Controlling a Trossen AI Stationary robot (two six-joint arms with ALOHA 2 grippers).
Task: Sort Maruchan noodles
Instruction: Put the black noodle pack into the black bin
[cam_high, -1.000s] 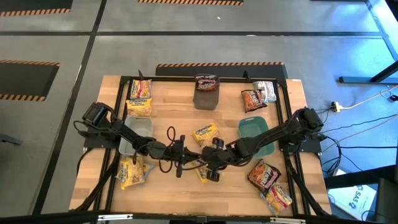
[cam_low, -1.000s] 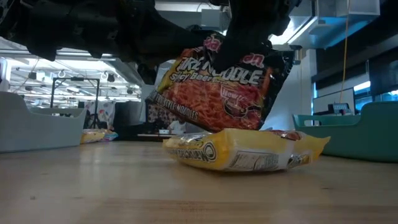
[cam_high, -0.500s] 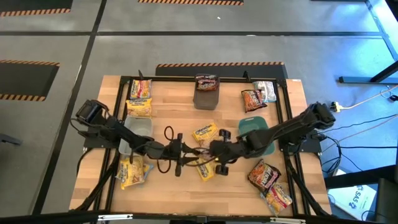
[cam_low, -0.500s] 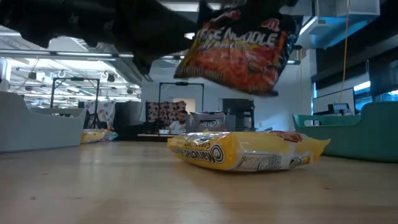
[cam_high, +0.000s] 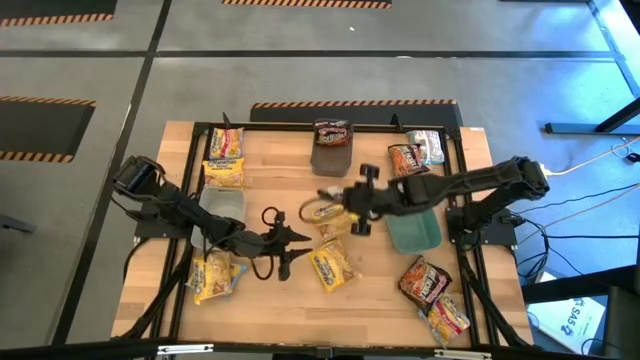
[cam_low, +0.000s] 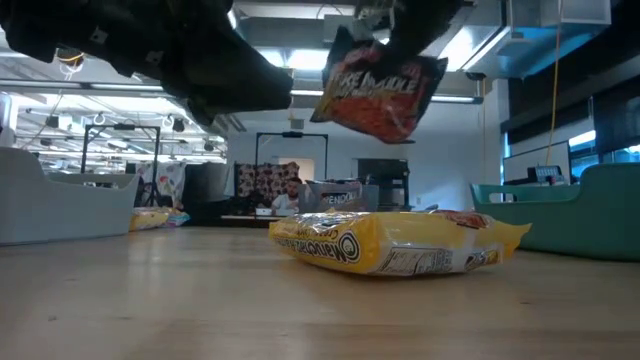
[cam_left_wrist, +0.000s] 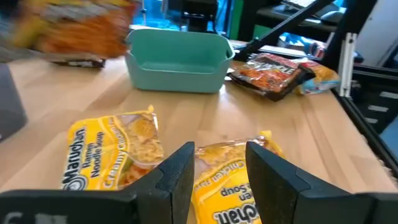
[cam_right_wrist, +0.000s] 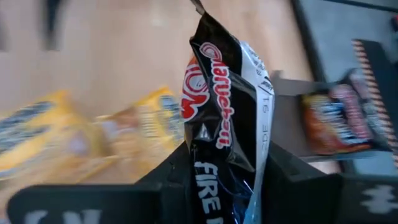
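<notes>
Your right gripper (cam_right_wrist: 227, 180) is clamped on a red-and-black noodle packet (cam_right_wrist: 224, 118), holding it in the air above the middle of the table (cam_high: 280, 170), between the grey bin (cam_high: 331, 157) and the teal dish (cam_high: 415, 230). Your left gripper (cam_left_wrist: 219, 168) hovers with its fingers parted and empty, to the left of a yellow packet (cam_left_wrist: 233, 199) lying flat; another yellow packet (cam_left_wrist: 109, 152) lies beside it.
</notes>
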